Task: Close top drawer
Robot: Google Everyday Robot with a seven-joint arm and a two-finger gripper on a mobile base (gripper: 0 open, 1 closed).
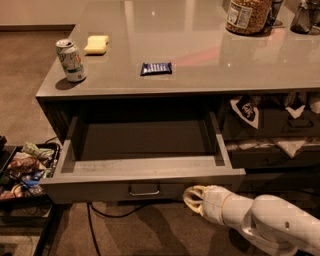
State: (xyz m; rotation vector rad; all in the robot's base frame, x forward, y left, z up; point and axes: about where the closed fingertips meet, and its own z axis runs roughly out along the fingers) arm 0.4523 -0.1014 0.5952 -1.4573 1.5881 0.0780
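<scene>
Your wide, deep dark-grey top drawer [145, 165] stands open under the grey countertop [210, 65] | your cream two-finger gripper [192, 199] is low at its front, right of the metal loop handle [144, 190] | its fingers are together.

Hand [192, 196] just before top drawer [95, 191] front

No lettering can be read: the print on the soda can [70, 60], the dark blue wrapper [156, 68] and the jar [248, 15] label is too small, and the gripper [192, 197], at the top drawer [100, 190] front's lower edge, bears none.
</scene>
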